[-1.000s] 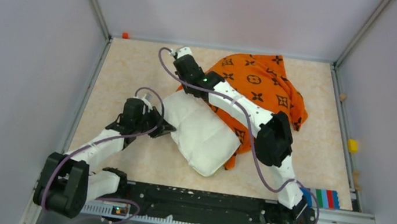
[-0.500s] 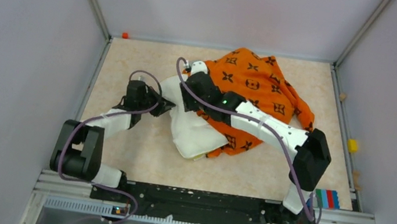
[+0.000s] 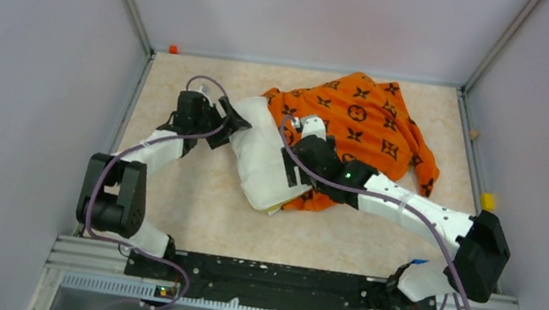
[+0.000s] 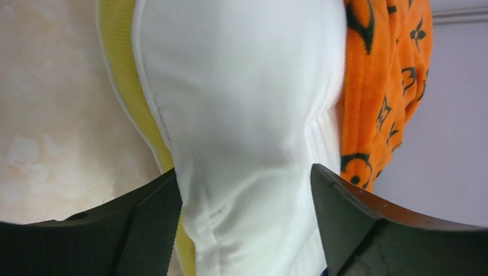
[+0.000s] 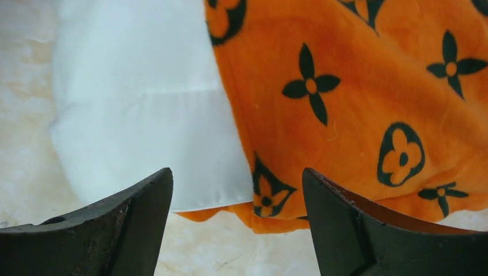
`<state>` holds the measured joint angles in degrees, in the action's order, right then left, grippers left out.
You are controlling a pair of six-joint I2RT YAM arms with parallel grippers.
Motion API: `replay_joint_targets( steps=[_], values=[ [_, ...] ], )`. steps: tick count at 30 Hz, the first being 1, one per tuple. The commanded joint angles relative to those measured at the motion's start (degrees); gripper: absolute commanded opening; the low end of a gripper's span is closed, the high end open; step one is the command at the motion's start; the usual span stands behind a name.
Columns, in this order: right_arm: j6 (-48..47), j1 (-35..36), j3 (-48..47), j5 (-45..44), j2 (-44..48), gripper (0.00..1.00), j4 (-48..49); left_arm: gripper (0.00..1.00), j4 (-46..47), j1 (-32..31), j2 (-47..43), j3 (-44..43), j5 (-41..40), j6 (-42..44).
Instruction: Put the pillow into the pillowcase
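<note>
I note the left arm [image 3: 161,146] folded at the elbow close to its base, with the forearm reaching away towards the far left of centre. The left gripper [image 3: 232,121] points rightward, jaws standing apart. The right arm [image 3: 409,210] lies low, elbow out at the far right, forearm running leftward to centre. The right gripper [image 3: 290,170] points left, jaws spread wide in my wrist view.

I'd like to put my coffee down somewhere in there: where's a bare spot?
The widest bare patch of table lies between the pillow and the black front rail. A smaller one sits in the far left corner, beyond the left arm. The middle is crowded: pillow, pillowcase and right arm overlap there.
</note>
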<state>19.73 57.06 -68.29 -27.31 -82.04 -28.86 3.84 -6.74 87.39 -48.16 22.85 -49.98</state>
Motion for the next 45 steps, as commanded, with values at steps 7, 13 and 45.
replay_joint_targets(
  steps=[7, 13, 45],
  values=[
    [-1.4, -3.7, 5.6, -2.8, -5.3, 0.81, 11.0, 0.99, -17.9, -0.5, -13.9, 3.4, 2.8, 14.0],
    [0.3, -4.0, 3.9, -9.7, -7.5, 0.76, 10.8, 0.99, -6.8, -7.6, -14.6, 13.5, 5.6, 8.7],
    [-6.4, -6.5, -28.3, 4.5, -24.0, 0.75, 2.6, 0.0, 6.8, -13.8, -9.9, 11.1, 3.9, -2.9]
  ],
)
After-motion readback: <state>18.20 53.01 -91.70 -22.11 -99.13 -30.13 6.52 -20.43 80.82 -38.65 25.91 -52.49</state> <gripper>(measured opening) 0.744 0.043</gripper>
